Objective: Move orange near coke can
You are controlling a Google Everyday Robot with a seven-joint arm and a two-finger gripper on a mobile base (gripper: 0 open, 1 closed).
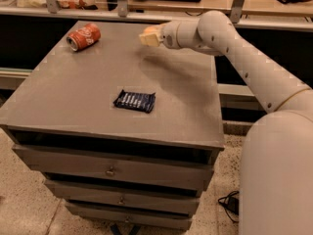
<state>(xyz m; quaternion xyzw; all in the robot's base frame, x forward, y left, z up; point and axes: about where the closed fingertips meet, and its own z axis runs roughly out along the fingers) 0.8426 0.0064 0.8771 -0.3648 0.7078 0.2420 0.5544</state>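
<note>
orange (147,36) is sitting at the very tip of my claw (152,35), and i'm reading the claw as closed on it, since the fruit is hanging clear of the worktop (88,82) with its shadow falling on the grey surface just below and to the right. i'm seeing it as a small pale orange-yellow lump with a dull skin, partly tucked into the claw, so i'm not making out its full round outline. it is riding over the far part of the worktop, a little right of the middle.

the relation i'm steering by is this: the coke can (84,36) is lying to the left of the claw in my view, at about the same depth, near the far left corner, with bare worktop between the two. the can is resting on its side, red with white lettering, its silver top pointing toward the near left, so its long axis is running from near left to far right. i'm judging that a can on its side could roll if bumped, so i'm planning to come in leftward along the far edge and set the fruit down beside its flank, stopping short of touching it.

a dark blue snack wrapper (135,101) is lying flat nearer to me, well apart from that path, so i'm not expecting it to get in the way.
</note>
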